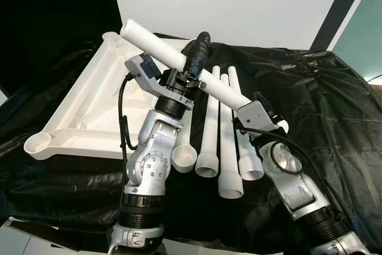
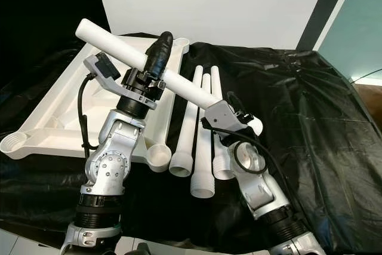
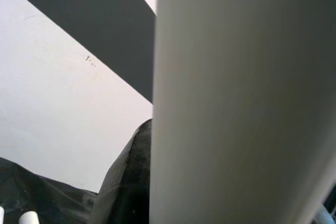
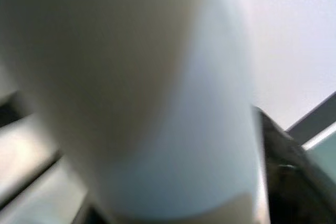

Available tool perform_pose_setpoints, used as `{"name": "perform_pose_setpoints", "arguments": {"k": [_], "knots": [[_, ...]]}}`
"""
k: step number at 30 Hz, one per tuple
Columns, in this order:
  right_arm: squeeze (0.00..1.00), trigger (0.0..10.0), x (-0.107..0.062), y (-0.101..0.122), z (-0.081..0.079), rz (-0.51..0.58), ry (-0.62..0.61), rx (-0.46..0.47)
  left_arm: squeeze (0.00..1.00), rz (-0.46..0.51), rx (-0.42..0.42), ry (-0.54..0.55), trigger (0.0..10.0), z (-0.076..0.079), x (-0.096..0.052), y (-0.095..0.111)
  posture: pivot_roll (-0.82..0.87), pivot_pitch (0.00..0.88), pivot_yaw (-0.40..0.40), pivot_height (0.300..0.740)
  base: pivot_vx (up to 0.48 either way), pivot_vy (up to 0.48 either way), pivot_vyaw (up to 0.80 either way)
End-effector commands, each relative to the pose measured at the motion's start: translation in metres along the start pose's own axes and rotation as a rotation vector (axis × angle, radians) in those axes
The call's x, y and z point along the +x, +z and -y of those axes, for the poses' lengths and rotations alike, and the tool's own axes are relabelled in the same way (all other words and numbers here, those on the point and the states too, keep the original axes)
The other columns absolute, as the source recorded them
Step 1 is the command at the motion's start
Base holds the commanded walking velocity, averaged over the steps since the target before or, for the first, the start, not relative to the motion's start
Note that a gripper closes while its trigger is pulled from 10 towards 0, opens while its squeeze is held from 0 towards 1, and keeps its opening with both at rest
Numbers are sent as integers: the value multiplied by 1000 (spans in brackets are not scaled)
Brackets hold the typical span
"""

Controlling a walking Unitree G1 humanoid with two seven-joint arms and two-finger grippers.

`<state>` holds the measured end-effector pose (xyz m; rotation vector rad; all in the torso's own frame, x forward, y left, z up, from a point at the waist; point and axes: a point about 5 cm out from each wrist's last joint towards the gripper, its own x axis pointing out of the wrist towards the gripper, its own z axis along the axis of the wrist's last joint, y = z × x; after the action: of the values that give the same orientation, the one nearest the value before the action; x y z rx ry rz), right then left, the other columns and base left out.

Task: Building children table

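Black plastic sheeting [image 1: 322, 100] covered the worktop, white wall behind. Left claw [image 1: 197, 58] was raised above the sheet, black fingers clamped around the middle of a white table leg [image 1: 161, 50] held on a slant, high end toward the robot's left. Right claw [image 1: 262, 111] sat at the lower end of that same leg; its fingers were mostly hidden behind the wrist housing and the leg, so cannot tell whether they gripped it or only touched it. Left wrist view: the leg's side blocked most of the frame, close and blurred; wall and a fold of sheeting beside it. Right wrist view: the leg again, badly out of focus, little else readable. Below the held leg, three more white legs [image 1: 230, 141] lay side by side on the sheet, wider threaded ends toward the robot, shafts partly hidden by the held leg. Upside-down white tabletop [image 1: 89, 111] lay left of them, round corner sockets showing; the left arm covered its near right edge.
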<state>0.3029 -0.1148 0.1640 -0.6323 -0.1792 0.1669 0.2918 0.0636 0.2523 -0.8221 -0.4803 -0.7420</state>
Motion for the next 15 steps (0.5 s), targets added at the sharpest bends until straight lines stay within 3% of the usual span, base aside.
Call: {"name": "perform_pose_setpoints", "arguments": {"k": [1, 6, 7, 10, 15], "knots": [[1000, 10000, 4, 20, 3, 28, 109, 106, 0, -31, -53, -132, 0, 15, 4, -9, 192, 0, -36, 740, 0, 0, 0], [1000, 10000, 4, 24, 6, 17, 176, 129, 0, -37, -49, -140, 0, 16, 4, -10, 189, 0, -37, 740, 0, 0, 0], [0, 10000, 4, 27, 10, 18, 223, 125, 0, -39, -50, -142, 0, 17, 4, -11, 186, 0, -38, 740, 0, 0, 0], [0, 10000, -1, 36, 21, 10, 382, 107, 0, -51, -37, -161, 0, 19, 4, -13, 183, 0, -39, 740, 0, 0, 0], [0, 10000, -8, 36, 29, -13, 479, 67, 0, -55, -30, -166, 0, 20, 4, -13, 184, 0, -40, 740, 0, 0, 0]]}}
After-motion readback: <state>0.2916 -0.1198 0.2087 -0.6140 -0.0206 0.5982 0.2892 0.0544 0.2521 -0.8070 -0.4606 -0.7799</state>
